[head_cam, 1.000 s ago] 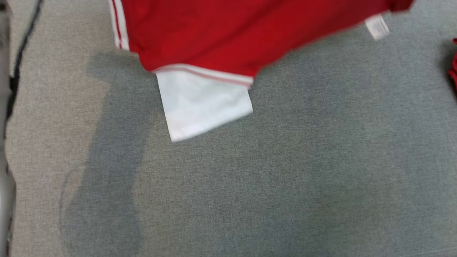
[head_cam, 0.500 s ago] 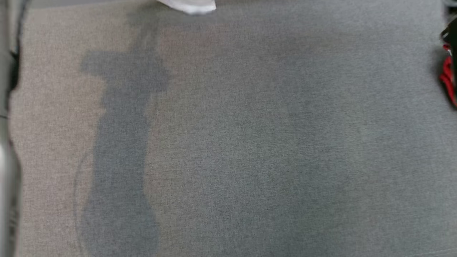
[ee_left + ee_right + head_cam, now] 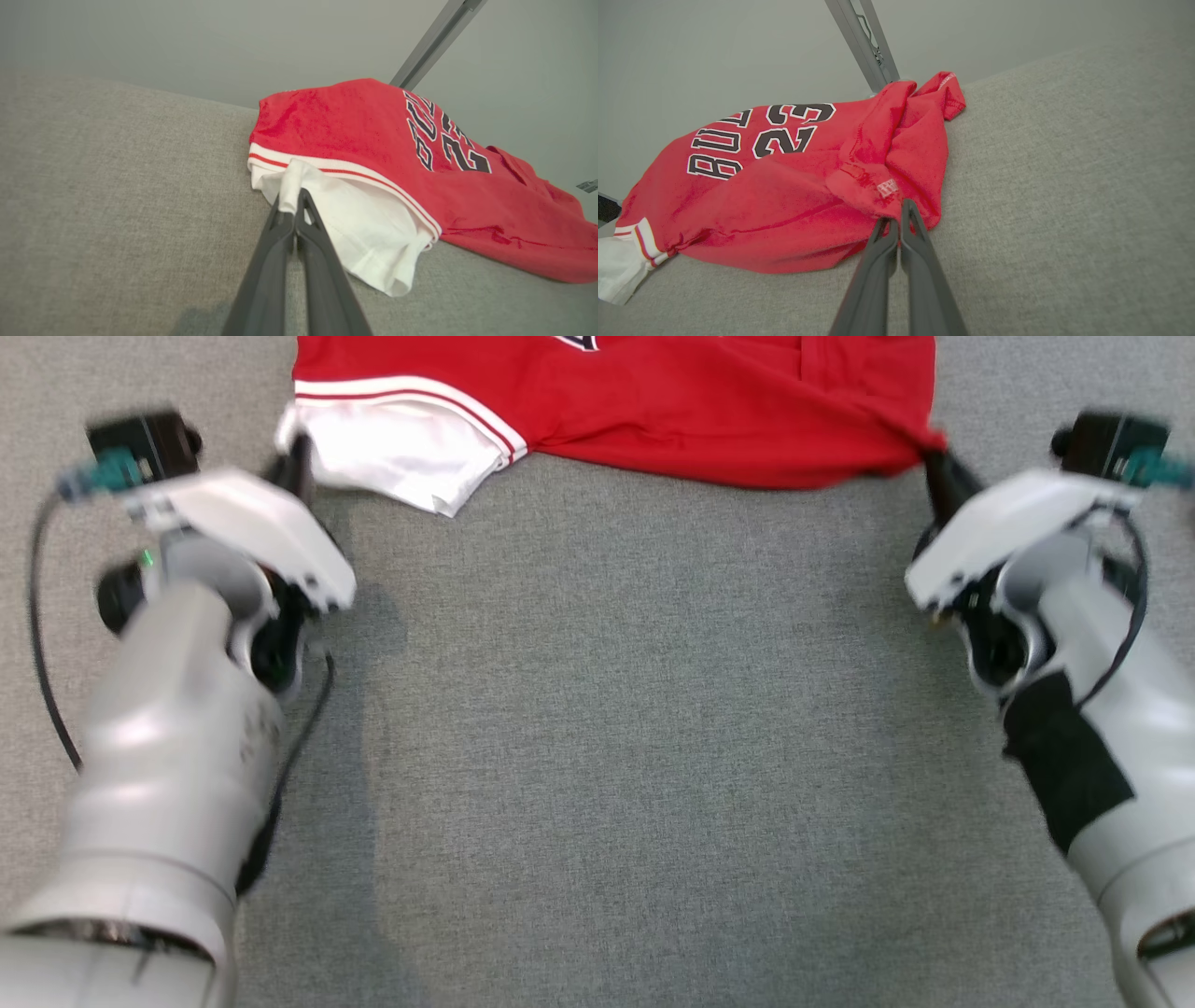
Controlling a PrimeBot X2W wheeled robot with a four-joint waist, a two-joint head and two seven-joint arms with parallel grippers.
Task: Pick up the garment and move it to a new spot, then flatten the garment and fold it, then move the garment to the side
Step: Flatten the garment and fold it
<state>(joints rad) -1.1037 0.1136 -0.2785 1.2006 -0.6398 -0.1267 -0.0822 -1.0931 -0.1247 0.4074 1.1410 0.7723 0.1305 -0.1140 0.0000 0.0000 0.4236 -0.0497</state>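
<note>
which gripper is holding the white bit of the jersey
The left gripper: it pinches the white sleeve of the jersey, whereas the right gripper pinches a red corner.

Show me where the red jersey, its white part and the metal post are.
red jersey (image 3: 709, 420), head view, plain red cloth near its middle.
white part (image 3: 364, 224), left wrist view, middle of the white cloth under the striped trim.
metal post (image 3: 864, 42), right wrist view, its shaft above the jersey.
</note>
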